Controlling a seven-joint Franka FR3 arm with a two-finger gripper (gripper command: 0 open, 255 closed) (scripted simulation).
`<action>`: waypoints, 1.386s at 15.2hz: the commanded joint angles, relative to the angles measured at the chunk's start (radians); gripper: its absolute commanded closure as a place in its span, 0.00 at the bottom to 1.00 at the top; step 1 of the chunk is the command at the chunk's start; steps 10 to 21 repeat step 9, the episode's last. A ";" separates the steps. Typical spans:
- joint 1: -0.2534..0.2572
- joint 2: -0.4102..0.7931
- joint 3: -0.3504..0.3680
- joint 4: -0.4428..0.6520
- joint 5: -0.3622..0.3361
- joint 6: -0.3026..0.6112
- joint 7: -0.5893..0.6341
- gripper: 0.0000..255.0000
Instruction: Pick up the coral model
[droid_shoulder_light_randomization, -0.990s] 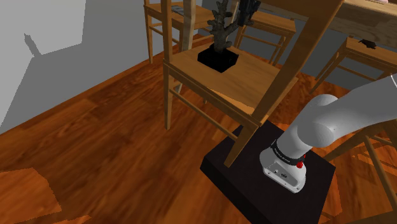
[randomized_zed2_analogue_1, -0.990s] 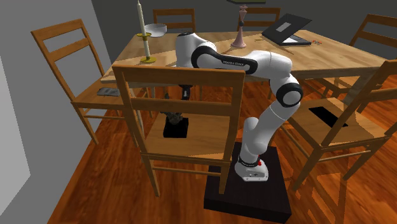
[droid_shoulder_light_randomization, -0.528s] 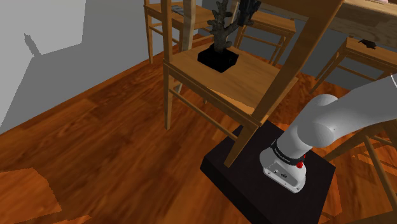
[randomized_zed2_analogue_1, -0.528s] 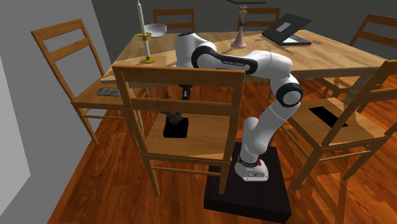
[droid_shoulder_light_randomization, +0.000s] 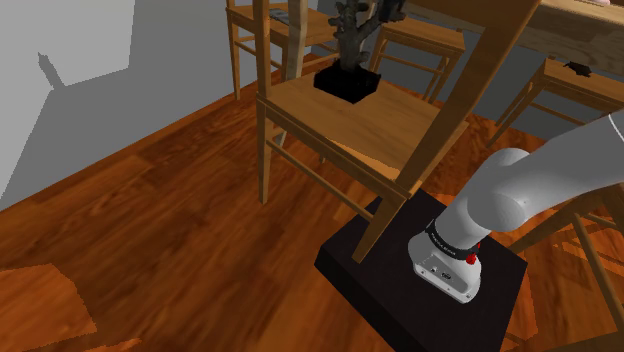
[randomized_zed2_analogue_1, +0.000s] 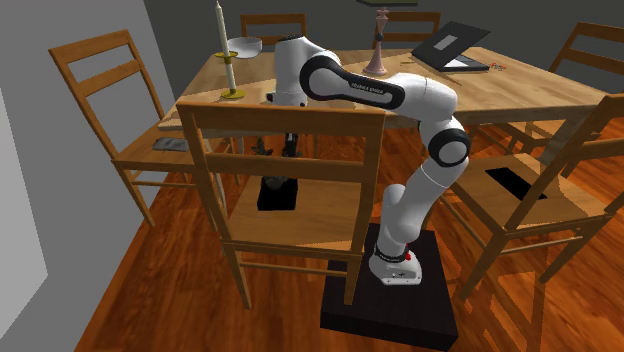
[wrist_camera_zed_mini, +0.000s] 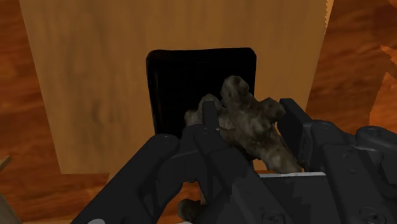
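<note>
The coral model (wrist_camera_zed_mini: 249, 122) is a knobbly grey-brown branch standing on a black square base (wrist_camera_zed_mini: 200, 79). My gripper (wrist_camera_zed_mini: 252, 139) is shut on the coral's branches, with one black finger (wrist_camera_zed_mini: 208, 137) on each side. In the second exterior view the gripper (randomized_zed2_analogue_1: 288, 147) hangs under the table edge over a wooden chair seat (randomized_zed2_analogue_1: 325, 212), with the coral (randomized_zed2_analogue_1: 266, 152) beside it and the base (randomized_zed2_analogue_1: 277, 193) just above the seat. From the shoulder camera the coral (droid_shoulder_light_randomization: 352, 28) and its base (droid_shoulder_light_randomization: 347, 82) are at the far end of the seat (droid_shoulder_light_randomization: 380, 125).
The chair's backrest (randomized_zed2_analogue_1: 285, 150) stands between the second exterior camera and the gripper. A wooden table (randomized_zed2_analogue_1: 520, 85) holds a candlestick (randomized_zed2_analogue_1: 224, 55), bowl (randomized_zed2_analogue_1: 243, 46) and laptop (randomized_zed2_analogue_1: 450, 45). Other chairs (randomized_zed2_analogue_1: 110, 100) ring the table. My stand (droid_shoulder_light_randomization: 420, 275) is on a wood floor.
The arm has risen, and the coral with its black base has come up a little with the gripper, towards the table's underside.
</note>
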 joint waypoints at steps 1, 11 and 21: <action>0.001 0.012 0.001 0.040 0.001 -0.026 0.004 1.00; 0.002 0.067 -0.001 0.183 0.002 -0.114 0.010 1.00; 0.002 0.067 -0.001 0.183 0.002 -0.114 0.010 1.00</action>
